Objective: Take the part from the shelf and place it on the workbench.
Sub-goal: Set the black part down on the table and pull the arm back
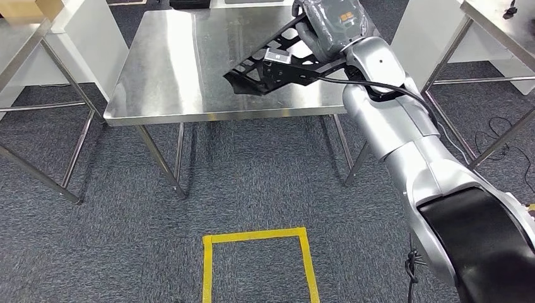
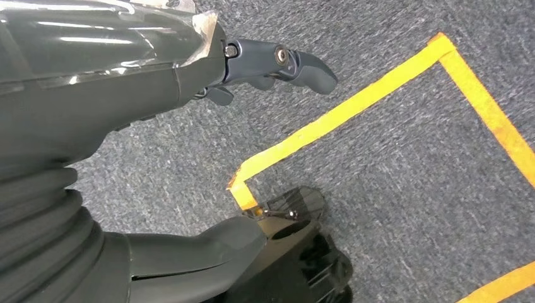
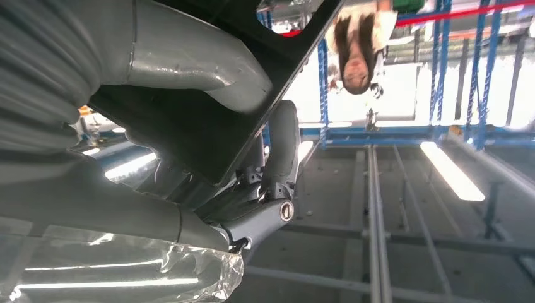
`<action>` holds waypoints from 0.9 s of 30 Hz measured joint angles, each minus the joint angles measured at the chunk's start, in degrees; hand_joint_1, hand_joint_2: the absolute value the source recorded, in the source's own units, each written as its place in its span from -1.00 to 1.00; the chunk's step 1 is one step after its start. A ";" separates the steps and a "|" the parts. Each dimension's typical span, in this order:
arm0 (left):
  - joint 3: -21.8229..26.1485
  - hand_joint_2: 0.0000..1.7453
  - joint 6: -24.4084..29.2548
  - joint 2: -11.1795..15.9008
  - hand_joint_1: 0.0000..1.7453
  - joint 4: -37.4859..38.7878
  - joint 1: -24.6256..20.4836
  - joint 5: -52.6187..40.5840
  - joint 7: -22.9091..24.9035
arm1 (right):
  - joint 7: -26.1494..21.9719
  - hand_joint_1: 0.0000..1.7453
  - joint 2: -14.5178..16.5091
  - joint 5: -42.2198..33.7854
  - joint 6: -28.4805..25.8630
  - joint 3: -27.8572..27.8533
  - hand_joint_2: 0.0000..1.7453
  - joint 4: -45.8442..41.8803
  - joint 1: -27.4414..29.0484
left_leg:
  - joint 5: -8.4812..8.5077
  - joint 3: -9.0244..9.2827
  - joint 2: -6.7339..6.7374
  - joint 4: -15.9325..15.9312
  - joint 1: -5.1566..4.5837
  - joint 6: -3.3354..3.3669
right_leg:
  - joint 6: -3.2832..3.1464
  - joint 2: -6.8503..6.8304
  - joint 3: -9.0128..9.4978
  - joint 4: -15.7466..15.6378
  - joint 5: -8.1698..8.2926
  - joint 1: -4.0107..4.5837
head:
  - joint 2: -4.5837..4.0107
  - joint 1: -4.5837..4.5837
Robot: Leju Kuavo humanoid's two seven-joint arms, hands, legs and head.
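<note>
One part [image 1: 277, 68] is seen: a flat black bracket, perforated with cut-outs. It is grasped by the right hand [image 1: 328, 28] and held tilted above the far right area of the steel desk [image 1: 164, 69], its lower end close to the surface; whether it touches cannot be told. In the right wrist view the part's dark plate [image 3: 208, 120] is clamped between the thick thumb and the darker fingers [image 3: 281, 151]. The left hand [image 2: 265, 66] hangs over grey carpet, released and holding nothing. One yellow tape square [image 1: 255, 259] is marked on the floor before the desk
</note>
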 joint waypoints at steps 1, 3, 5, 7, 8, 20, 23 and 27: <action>0.00 1.00 0.01 0.00 -1.00 0.00 0.00 -0.01 0.00 | 0.00 1.00 0.01 0.00 0.00 0.01 1.00 0.01 -0.01 | 0.00 0.01 0.00 0.03 0.00 0.01 | 0.02 0.00 0.01 0.00 -0.01 -0.01 | 0.00 0.01; 0.00 1.00 0.01 -0.02 -1.00 -0.01 0.03 -0.11 0.00 | -0.01 1.00 0.07 -0.01 0.00 0.12 1.00 0.02 -0.16 | -0.03 0.22 -0.03 -0.03 0.01 0.30 | 0.36 -0.02 0.09 -0.05 -0.25 0.13 | 0.00 0.07; 0.00 1.00 -0.06 -0.10 -1.00 -0.02 -0.02 -0.29 -0.01 | -0.02 1.00 -0.18 -0.15 0.02 0.31 1.00 0.16 -0.45 | -0.47 0.90 -0.15 -0.34 -0.06 1.22 | 0.57 -0.12 -3.67 6.35 -2.54 0.19 | 0.00 0.42; 0.00 1.00 -0.20 -0.18 -1.00 -0.01 -0.05 -0.43 -0.02 | -0.05 1.00 -0.90 -0.36 0.09 0.53 1.00 0.45 -0.48 | -1.38 1.90 -0.48 -0.52 -0.31 2.10 | 0.79 -0.20 -10.11 15.87 -4.58 0.09 | 0.00 0.94; 0.00 1.00 -0.27 -0.21 -1.00 -0.01 -0.04 -0.48 -0.02 | -0.10 1.00 -1.29 -0.43 0.14 0.67 1.00 0.57 -0.40 | -1.90 2.46 -0.71 -0.48 -0.47 2.29 | 1.14 -0.20 -12.10 17.72 -4.04 0.10 | 0.00 1.11; -0.06 1.00 -0.55 -0.45 -1.00 -0.04 -0.11 -1.07 0.03 | 1.21 1.00 -4.16 -0.81 -0.01 1.63 1.00 0.58 -0.73 | -9.32 -0.18 -0.61 9.59 -0.44 -0.81 | -1.85 -0.28 -3.87 -0.18 4.19 -0.41 | -0.01 0.52; -0.07 1.00 -0.54 -0.36 -1.00 -0.04 -0.07 -1.13 0.22 | 1.61 1.00 -4.36 -0.86 -0.05 1.85 1.00 0.58 -0.40 | -9.60 -5.48 -0.38 16.36 0.30 -1.63 | -1.97 -0.01 -2.85 -0.12 3.31 -0.40 | 0.00 0.17; -0.05 1.00 -0.40 -0.20 -1.00 -0.03 -0.07 -1.17 0.33 | 1.85 1.00 -4.68 -0.98 -0.07 2.03 1.00 0.58 -0.30 | -0.85 -0.78 -0.08 3.48 0.70 -1.46 | -1.05 0.23 -1.09 0.20 1.67 -0.28 | -0.01 0.01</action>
